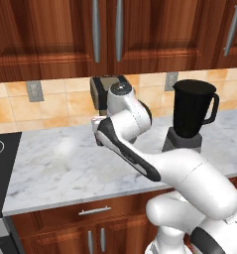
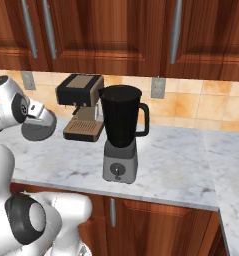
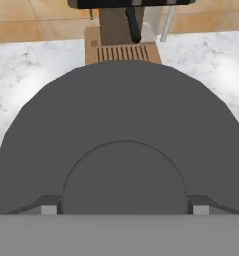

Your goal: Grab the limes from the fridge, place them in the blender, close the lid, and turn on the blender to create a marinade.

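**Desk:** While the arm carries the lid point(image 3: 123, 145) above the marble bench point(image 2: 176, 155), what could spoil the shot?

**Field:** The gripper point(image 3: 125, 210) is clamped on the dark-grey disc near its raised centre ring, the two tips pressed against either side of it. In the right base view the lid point(image 2: 38, 125) hangs left of the coffee machine point(image 2: 81, 107), well apart from the blender point(image 2: 121, 135). My judgement: the hold is narrow, so a swing toward the jar could tilt the disc, and a tilted lid may catch the rim or nudge the jar off its base.

**Desk:** And the count?

**Field:** One lid, one blender with its jar mouth open, one knob point(image 2: 118, 171) on its base, one coffee machine. No limes can be made out; the jar is opaque, so whether any lie inside I cannot tell.
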